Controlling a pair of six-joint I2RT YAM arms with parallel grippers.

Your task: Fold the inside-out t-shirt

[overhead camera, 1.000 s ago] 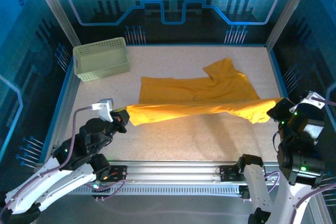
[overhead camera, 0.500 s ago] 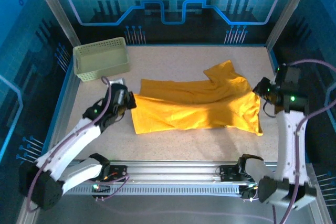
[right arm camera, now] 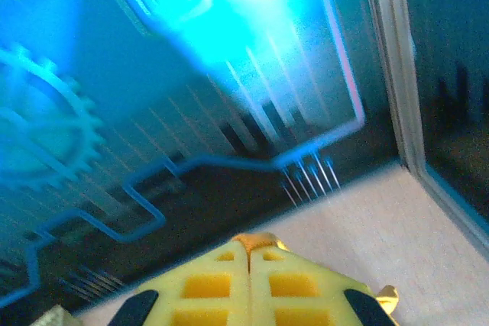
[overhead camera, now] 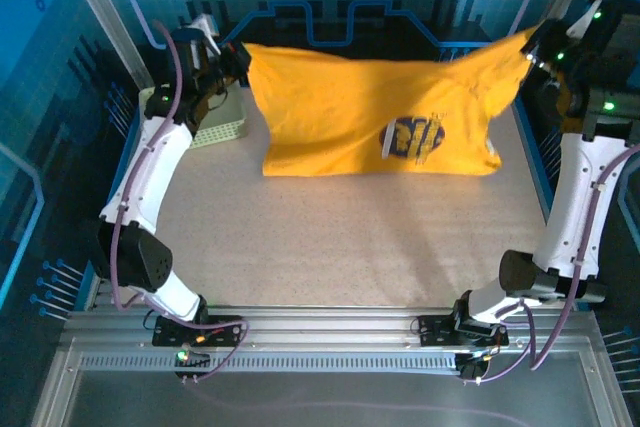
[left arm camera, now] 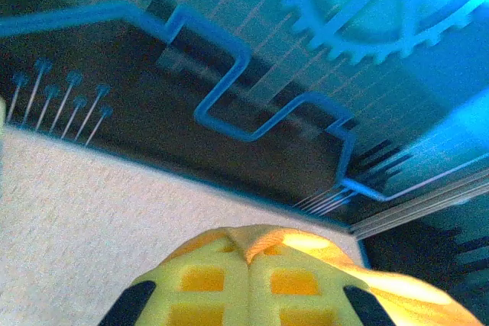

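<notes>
Well, we begin with the surface [overhead camera: 330, 247], pale and speckled, with both arms reaching out over its far half. Above that far half the t-shirt [overhead camera: 330, 107] is lifted and spread like a curtain, its long axis running left to right across the scene. Its top edge is taut and its lower edge drops toward the surface, though we cannot tell whether that edge touches. The left arm [overhead camera: 150, 167] rises along the left side and the right arm [overhead camera: 575, 197] along the right, each stretched up to one top corner. Behind the left arm sits the basket [overhead camera: 222, 127], at the far left, just beside the cloth's left edge in the overhead view.

The left end effector [overhead camera: 240, 53] is clamped on the shirt's far left corner and the right end effector [overhead camera: 538, 41] on its far right corner. The cloth therefore lies inward and downward from each, and neither arm is nearer than the other. We judge that laying it down turns on this: both ends would need to travel together, keeping that left-to-right line, or the sheet will skew.

A blue and white print [overhead camera: 412, 139] shows right of centre. In each wrist view the yellow pads [left arm camera: 206, 295] meet, with orange cloth pinched at their tips.
</notes>
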